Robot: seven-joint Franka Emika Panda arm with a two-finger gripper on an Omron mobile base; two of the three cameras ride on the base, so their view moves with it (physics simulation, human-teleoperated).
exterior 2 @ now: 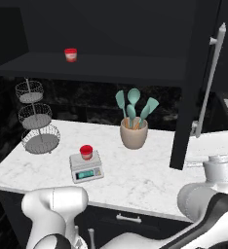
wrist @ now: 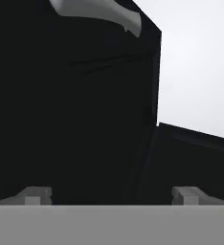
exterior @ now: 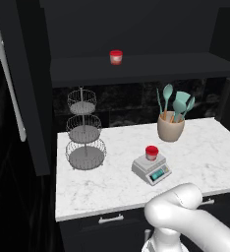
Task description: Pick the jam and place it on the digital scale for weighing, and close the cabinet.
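Two-finger gripper point(wrist: 111, 194) spread wide, empty, black flat cabinet door point(wrist: 71, 119) directly ahead; stiff, probably light-swinging, best pushed or hooked near silver-grey bar handle point(wrist: 99, 14)

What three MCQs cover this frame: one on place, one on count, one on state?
1. Where is the jam nearest the robot?
A. on the scale
B. in the wire stand
C. in the crock

2. How many red-lidded jars are there?
A. one
B. two
C. three

3. What state is the cabinet in?
A. shut
B. open
C. doorless

Key: 1 A, the jar sits on the platform. 2 B, a second jar stands on the cabinet shelf. 3 B, the doors stand swung out and the shelf is exposed.
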